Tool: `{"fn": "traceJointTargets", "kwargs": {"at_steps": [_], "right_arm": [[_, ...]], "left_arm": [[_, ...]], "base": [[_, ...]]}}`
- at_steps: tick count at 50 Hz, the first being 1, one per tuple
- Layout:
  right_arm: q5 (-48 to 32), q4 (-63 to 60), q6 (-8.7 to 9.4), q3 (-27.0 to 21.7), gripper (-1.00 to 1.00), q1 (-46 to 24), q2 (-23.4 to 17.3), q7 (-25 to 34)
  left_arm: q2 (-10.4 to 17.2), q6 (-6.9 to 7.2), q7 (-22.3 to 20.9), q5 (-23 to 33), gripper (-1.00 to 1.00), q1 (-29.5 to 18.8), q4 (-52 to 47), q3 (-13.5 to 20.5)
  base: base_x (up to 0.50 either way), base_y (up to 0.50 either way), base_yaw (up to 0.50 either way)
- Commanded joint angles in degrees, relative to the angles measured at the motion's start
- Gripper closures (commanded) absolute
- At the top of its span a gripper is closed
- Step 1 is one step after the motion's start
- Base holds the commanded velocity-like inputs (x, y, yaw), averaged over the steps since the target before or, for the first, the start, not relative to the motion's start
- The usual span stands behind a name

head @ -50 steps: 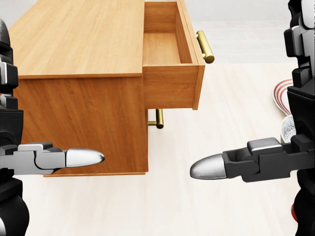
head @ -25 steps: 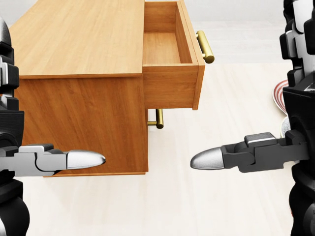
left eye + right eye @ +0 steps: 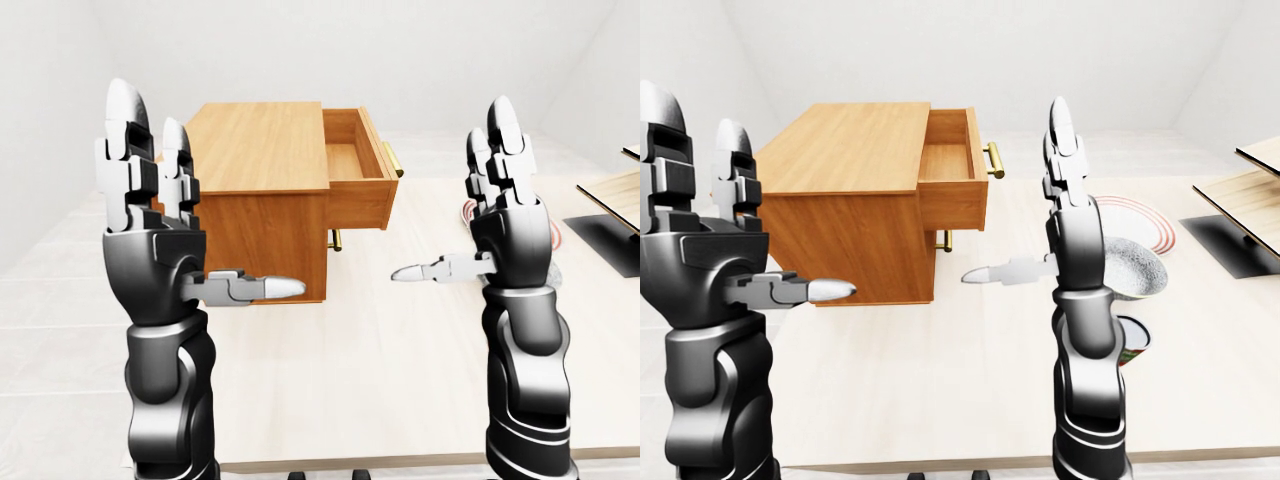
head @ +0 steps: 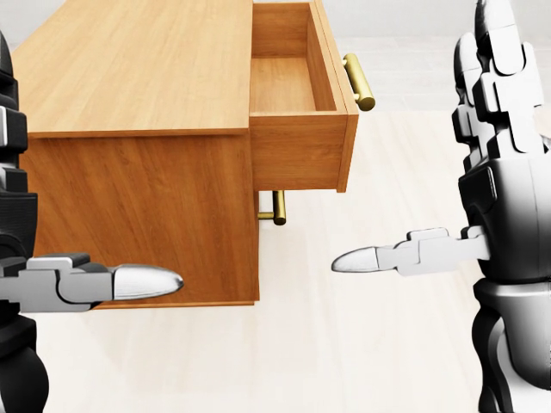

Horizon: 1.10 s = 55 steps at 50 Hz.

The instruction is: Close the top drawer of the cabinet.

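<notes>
Wooden top drawer (image 4: 297,95) stands open.
Our left hand (image 3: 150,215) and right hand (image 3: 505,200), splayed and empty, must next push its front.

- Our head view looks steeply down, close on the cabinet (image 4: 146,129).
- Our two eye views sit farther off, looking down at an angle; all three share cabinet and raised hands.

Place: bare simulated room, home-like.
Surface: pale wood-plank tabletop (image 3: 400,370), white walls behind.
Furniture: wooden cabinet (image 3: 260,190), brass handles (image 4: 359,82), one drawer (image 4: 297,95) pulled out.
Tableware: red-ringed plate (image 3: 1140,222), speckled bowl (image 3: 1135,265) at right.
</notes>
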Motion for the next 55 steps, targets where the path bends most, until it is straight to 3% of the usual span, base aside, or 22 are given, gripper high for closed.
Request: {"fn": "traceJointTargets", "kwargs": {"at_steps": [1, 21, 44, 55], "right_arm": [[-0.1, 5.1, 0.00, 0.4, -1.00, 2.7, 0.7, -1.2], [-0.6, 10.8, 0.00, 1.6, -1.00, 2.3, 1.1, -1.4], [-1.3, 9.0, 0.00, 1.8, -1.00, 0.4, 0.9, -1.1], [0.3, 20.2, 0.00, 2.4, -1.00, -2.9, 1.2, -1.6]], "left_arm": [[0.0, 0.00, -0.1, -0.1, -1.00, 0.3, -0.7, 0.0], [0.1, 0.00, -0.3, 0.2, -1.00, -0.3, -0.3, 0.0], [0.4, 0.00, -0.3, -0.1, -1.00, -2.0, -0.5, 0.4], [0.3, 0.00, -0.1, -0.4, -1.00, -1.6, -1.0, 0.7]], "base": [[0.00, 0.00, 0.00], [0.00, 0.00, 0.00], [0.00, 0.00, 0.00], [0.00, 0.00, 0.00]]}}
